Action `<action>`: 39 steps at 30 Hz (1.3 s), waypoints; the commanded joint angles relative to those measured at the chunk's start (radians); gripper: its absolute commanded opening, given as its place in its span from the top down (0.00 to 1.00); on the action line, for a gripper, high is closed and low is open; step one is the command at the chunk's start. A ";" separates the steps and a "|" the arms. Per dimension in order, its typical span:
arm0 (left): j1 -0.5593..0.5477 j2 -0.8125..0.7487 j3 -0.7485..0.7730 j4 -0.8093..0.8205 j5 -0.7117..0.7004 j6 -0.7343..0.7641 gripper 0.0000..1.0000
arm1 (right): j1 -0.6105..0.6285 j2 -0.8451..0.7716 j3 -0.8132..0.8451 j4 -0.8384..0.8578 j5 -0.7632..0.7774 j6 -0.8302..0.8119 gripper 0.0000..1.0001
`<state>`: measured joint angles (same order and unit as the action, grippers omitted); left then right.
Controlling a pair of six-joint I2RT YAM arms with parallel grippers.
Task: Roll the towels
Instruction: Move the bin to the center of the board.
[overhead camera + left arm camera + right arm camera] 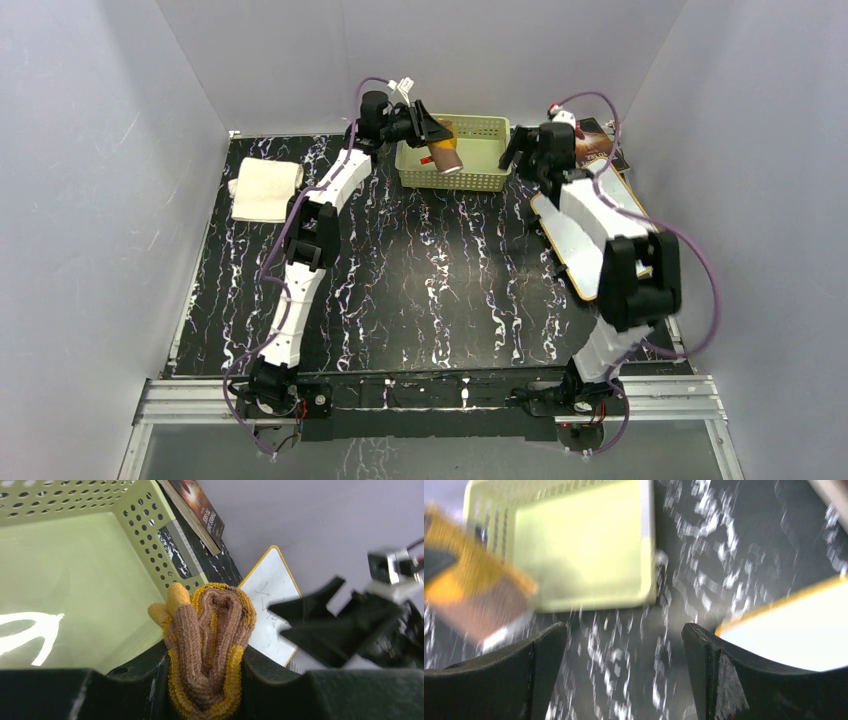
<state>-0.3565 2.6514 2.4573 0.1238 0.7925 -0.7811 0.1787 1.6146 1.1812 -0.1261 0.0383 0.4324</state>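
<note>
Above basket [455, 183], left end effector [436, 135] clamps mustard towel [210, 640]; right end effector [624, 632] gapes empty.

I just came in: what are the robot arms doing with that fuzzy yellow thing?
The left end effector is shut on the rolled yellow-brown towel, holding it over the green basket. The right end effector is open and empty beside the basket. The cream towel lies by the left edge of the table.

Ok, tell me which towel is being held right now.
The mustard-yellow and brown towel, pinched in the left fingers above the basket; the cream-white towel lies free on the table.
</note>
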 commanded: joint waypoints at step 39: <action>-0.093 -0.340 -0.643 0.278 0.003 -0.187 0.75 | 0.051 0.176 0.176 -0.213 -0.142 -0.098 0.83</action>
<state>-0.4099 2.4104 1.9076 0.3256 0.8436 -0.9180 0.1982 1.9003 1.3750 -0.3733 -0.1444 0.3000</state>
